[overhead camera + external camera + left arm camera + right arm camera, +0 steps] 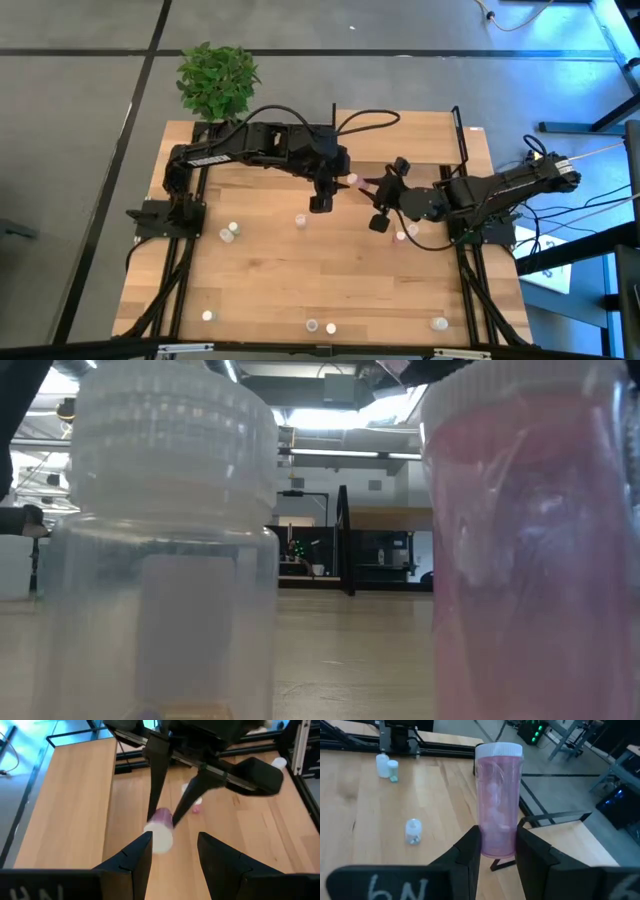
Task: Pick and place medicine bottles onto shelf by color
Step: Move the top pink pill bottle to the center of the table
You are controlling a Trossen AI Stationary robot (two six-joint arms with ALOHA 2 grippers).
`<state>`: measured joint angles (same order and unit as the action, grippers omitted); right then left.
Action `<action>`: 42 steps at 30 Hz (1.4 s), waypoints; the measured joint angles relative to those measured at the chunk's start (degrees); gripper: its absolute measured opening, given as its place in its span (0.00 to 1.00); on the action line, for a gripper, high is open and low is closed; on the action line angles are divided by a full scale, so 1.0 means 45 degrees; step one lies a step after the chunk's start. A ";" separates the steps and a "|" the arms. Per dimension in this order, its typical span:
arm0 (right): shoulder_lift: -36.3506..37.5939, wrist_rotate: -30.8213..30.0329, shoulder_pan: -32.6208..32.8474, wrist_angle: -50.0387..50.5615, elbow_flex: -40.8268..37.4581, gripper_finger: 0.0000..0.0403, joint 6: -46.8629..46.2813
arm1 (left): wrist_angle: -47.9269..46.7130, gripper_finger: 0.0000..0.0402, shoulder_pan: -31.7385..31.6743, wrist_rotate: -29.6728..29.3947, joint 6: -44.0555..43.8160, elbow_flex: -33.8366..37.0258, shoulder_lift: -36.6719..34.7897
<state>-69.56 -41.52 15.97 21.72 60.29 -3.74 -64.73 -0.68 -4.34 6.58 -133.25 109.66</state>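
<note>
High view: translucent pink cylindrical medicine bottle w/ white cap (pixel 352 180) is held off the surface, approx. mid-width of the wooden tabletop (pixel 260 280), nearer its rear edge, just beside the front-left corner of the light-wood shelf w/ black posts (pixel 430 135).

Right wrist view: the bottle (pixel 498 805) sits betw. the two dark fingers of the right gripper (pixel 498 834). Jaws are clenched on the bottle's lower body; cap end points away from the wrist.

Left wrist view: the right gripper (pixel 165 817) presents the bottle (pixel 160 832) cap-first toward the left gripper (pixel 172 842). Left jaws stand apart, released. The cap lies betw. the fingertips, close to one finger, w/ a clear gap to the other.

In the high view the left gripper (pixel 335 187) and right gripper (pixel 364 184) meet nose to nose, bottle betw. them.

Other small white-capped bottles stand loose on the surface:
- one pair near the left edge (pixel 230 232);
- one near centre (pixel 300 220);
- a pair under the right arm (pixel 406 233);
- one at the front-left (pixel 208 315);
- one at the front-right (pixel 440 322);
- a pair at the front edge (pixel 321 326).

Low view: that front pair fills the frame, i.e. a clear bottle w/ ribbed white cap (pixel 170 540) and a pink-tinted bottle (pixel 530 540).

Green potted plant (pixel 215 80) sits at the rear-left corner.
</note>
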 joint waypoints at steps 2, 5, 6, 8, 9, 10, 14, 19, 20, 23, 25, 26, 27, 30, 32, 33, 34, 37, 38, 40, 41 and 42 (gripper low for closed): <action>0.0000 0.0011 0.0006 -0.0271 0.0000 0.25 0.0387 | 0.0006 0.38 -0.0067 -0.0005 -0.0075 0.0000 0.0165; 0.0000 0.0020 0.0010 -0.0417 0.0000 0.25 0.0737 | -0.0010 0.38 -0.0191 -0.0005 -0.0279 0.0010 0.0260; 0.0000 0.0030 0.0010 -0.0452 0.0000 0.25 0.0775 | 0.0040 0.38 -0.0221 0.0000 -0.0358 0.0010 0.0256; 0.0000 0.0045 0.0010 -0.0451 0.0000 0.25 0.0834 | 0.0101 0.38 -0.0309 0.0047 -0.0432 -0.0005 0.0255; 0.0000 0.0103 0.0010 -0.0456 0.0000 0.25 0.0863 | 0.0082 0.38 -0.0341 0.0114 -0.0448 -0.0005 0.0275; 0.0000 0.0177 0.0006 -0.0437 -0.0005 0.25 0.0865 | 0.0077 0.38 -0.0373 0.0227 -0.0515 -0.0005 0.0289; -0.0005 0.0181 0.0005 -0.0512 -0.0005 0.25 0.0897 | 0.0116 0.38 -0.0511 0.0894 -0.0775 -0.0005 0.0289; -0.0005 0.0155 0.0005 -0.0516 -0.0005 0.25 0.0894 | 0.0116 0.38 -0.0540 0.1243 -0.0859 -0.0005 0.0289; -0.0005 0.0162 0.0005 -0.0512 -0.0005 0.25 0.0891 | 0.0116 0.38 -0.0540 0.1225 -0.0976 -0.0005 0.0289; -0.0005 0.0142 0.0005 -0.0512 -0.0005 0.25 0.0884 | 0.0111 0.38 -0.0540 0.1239 -0.1096 -0.0005 0.0289; -0.0005 0.0139 0.0005 -0.0512 -0.0005 0.25 0.0883 | 0.0106 0.38 -0.0540 0.1236 -0.1101 -0.0005 0.0289; -0.0005 0.0139 0.0005 -0.0512 -0.0005 0.25 0.0883 | 0.0111 0.38 -0.0540 0.1230 -0.1101 -0.0005 0.0289; -0.0005 0.0137 0.0005 -0.0512 -0.0005 0.25 0.0880 | 0.0111 0.38 -0.0540 0.1234 -0.1104 -0.0005 0.0289; -0.0005 0.0137 0.0005 -0.0512 -0.0005 0.25 0.0861 | 0.0106 0.38 -0.0540 0.1229 -0.1114 -0.0005 0.0289; -0.0005 0.0137 0.0005 -0.0510 -0.0005 0.25 0.0858 | 0.0026 0.38 -0.0536 0.1227 -0.1110 -0.0005 0.0289; -0.0005 0.0136 0.0005 -0.0508 -0.0005 0.25 0.0853 | -0.0087 0.38 -0.0540 0.1188 -0.1111 -0.0005 0.0289; -0.0005 0.0133 0.0005 -0.0511 -0.0005 0.25 0.0849 | -0.0233 0.38 -0.0536 0.1127 -0.1111 0.0000 0.0289; -0.0005 0.0133 0.0005 -0.0507 -0.0005 0.25 0.0853 | -0.0426 0.38 -0.0536 0.0999 -0.1115 0.0000 0.0380; -0.0005 0.0129 0.0005 -0.0507 -0.0005 0.25 0.0849 | -0.0477 0.38 -0.0536 0.0996 -0.1119 0.0007 0.0389; -0.0005 0.0128 0.0005 -0.0507 -0.0005 0.25 0.0849 | -0.0362 0.38 -0.0517 0.0995 -0.1106 0.0010 0.0391; -0.0005 0.0128 0.0005 -0.0507 -0.0005 0.25 0.0849 | -0.0303 0.38 -0.0506 0.0991 -0.1106 0.0005 0.0386; -0.0005 0.0128 0.0005 -0.0507 -0.0005 0.25 0.0849 | -0.0281 0.38 -0.0506 0.0989 -0.1106 0.0005 0.0386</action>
<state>-69.58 -40.95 15.99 19.44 60.27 0.08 -65.99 -2.96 0.11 1.61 -133.23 111.39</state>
